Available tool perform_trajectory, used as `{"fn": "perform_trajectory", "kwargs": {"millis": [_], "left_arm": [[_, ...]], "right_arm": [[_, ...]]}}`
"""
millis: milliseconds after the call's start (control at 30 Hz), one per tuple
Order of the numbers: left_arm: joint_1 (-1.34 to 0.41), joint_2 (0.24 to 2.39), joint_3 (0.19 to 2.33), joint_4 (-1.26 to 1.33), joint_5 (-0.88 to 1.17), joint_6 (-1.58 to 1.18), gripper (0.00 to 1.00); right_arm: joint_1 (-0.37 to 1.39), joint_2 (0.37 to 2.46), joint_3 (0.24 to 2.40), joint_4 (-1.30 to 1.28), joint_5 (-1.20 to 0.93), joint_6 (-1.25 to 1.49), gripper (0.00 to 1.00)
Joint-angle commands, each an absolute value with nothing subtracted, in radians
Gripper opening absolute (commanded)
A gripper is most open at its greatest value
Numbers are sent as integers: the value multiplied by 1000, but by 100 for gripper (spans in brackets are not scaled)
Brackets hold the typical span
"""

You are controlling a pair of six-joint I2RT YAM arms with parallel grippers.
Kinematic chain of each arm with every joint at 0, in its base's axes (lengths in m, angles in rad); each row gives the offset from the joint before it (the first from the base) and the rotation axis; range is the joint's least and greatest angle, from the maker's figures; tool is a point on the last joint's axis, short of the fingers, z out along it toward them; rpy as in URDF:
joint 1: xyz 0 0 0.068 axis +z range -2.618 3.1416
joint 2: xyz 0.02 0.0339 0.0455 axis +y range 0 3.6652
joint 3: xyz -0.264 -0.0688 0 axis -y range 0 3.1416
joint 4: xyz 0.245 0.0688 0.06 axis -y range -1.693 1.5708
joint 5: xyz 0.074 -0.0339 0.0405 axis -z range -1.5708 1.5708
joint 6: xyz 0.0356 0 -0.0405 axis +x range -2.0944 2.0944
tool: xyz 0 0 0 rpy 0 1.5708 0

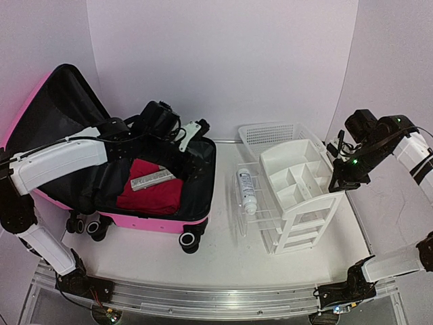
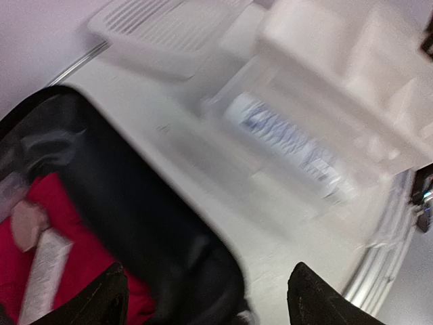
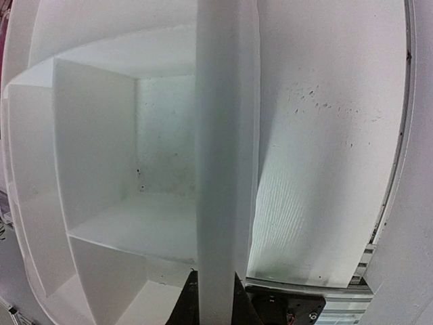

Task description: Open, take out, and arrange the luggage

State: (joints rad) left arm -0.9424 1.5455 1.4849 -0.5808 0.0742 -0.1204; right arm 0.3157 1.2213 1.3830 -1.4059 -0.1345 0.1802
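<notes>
The pink luggage [image 1: 145,220] lies open on the left with its lid raised, and its black lining [image 2: 135,203] shows in the left wrist view. Inside it lie a red cloth [image 1: 152,193] [image 2: 64,257] and a grey tube [image 1: 152,179] [image 2: 44,267]. My left gripper [image 1: 192,132] [image 2: 216,301] hovers over the case's right rim, open and empty. The left wrist view is blurred. My right gripper [image 1: 336,181] [image 3: 215,305] is shut on an upright wall of the white drawer organizer [image 1: 301,186] [image 3: 220,135].
A white bottle [image 1: 247,191] [image 2: 291,145] lies in a clear tray [image 1: 260,220] between the case and the organizer. A white mesh basket [image 1: 270,134] [image 2: 159,27] stands behind the organizer. The metal rail [image 1: 203,301] runs along the near table edge.
</notes>
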Motion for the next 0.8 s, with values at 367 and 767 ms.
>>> {"fn": "perform_trajectory", "kwargs": {"millis": [367,767], "left_arm": [[-506,1786,1531,-928,-162,578,81],[-448,1941,1643,-928,-16,666,67]], "right_arm": [[319,1168,1409,-1343,-146,163,0],[319,1176,1427,-1362,-137,166,0]]}}
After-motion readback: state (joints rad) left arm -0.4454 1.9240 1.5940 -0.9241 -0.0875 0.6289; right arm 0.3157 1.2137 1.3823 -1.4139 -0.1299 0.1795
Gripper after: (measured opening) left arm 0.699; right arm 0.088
